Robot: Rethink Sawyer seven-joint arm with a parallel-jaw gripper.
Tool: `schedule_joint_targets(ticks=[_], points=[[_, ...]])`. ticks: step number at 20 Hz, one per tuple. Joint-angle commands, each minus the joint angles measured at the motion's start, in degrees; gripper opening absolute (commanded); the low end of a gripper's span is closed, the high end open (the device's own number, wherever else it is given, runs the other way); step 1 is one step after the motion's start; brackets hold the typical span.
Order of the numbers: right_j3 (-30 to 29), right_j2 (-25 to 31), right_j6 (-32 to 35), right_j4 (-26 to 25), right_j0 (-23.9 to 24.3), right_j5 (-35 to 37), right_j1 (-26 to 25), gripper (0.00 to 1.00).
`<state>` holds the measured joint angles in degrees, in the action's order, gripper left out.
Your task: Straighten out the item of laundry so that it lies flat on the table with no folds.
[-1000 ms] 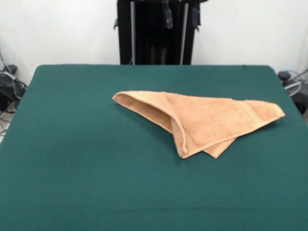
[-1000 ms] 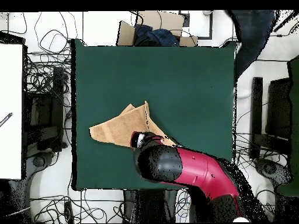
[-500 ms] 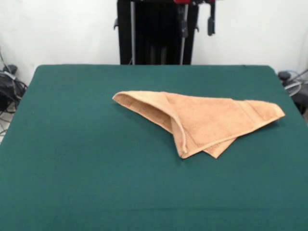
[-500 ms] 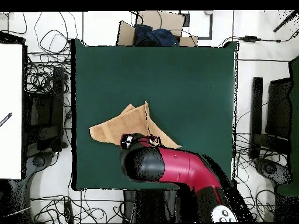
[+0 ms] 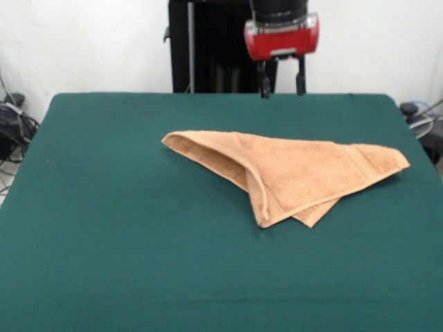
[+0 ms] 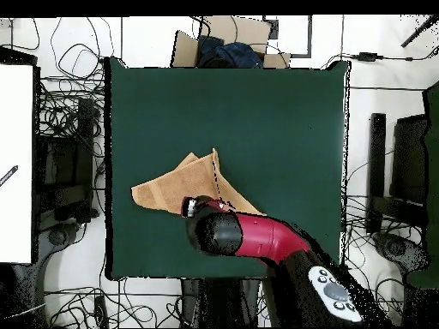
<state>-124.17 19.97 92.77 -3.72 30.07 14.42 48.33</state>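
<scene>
1 towel (image 5: 297,173) lies on the green table (image 5: 124,263), folded over on itself into a rough triangle. In the front view it sits a little right of the frame's middle: 1 corner points toward the left, 1 reaches the right side of the table near its edge, and a doubled tip points down toward the lower middle of the frame. A rolled fold runs from the left corner down to that tip, and a woven band shows near the right corner (no tag can be made out).

The hand (image 5: 282,86) hangs in the upper middle of the front view, below a red wrist block, with its 2 dark fingers (image 5: 264,81) pointing down and standing apart with a clear gap between them; nothing is held. It is above the cloth and not touching it.

In the overhead view the towel (image 6: 171,184) lies left of the table's (image 6: 274,120) middle, in the lower half, and the red and black arm (image 6: 257,238) reaches in from the lower right, covering the towel's lower right part; the fingers are hidden there.
</scene>
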Motion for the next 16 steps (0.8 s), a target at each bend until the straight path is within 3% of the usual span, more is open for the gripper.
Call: schedule_joint_targets(ticks=[1,11,16], points=[[3.24,0.51,4.11,-2.99,1.03,-1.33,-6.74,1.00],[6.61,2.95,2.22,-3.48,3.48,-0.17,-10.20,1.00],[6.46,2.99,2.06,-4.05,3.34,2.21,-7.56,1.00]])
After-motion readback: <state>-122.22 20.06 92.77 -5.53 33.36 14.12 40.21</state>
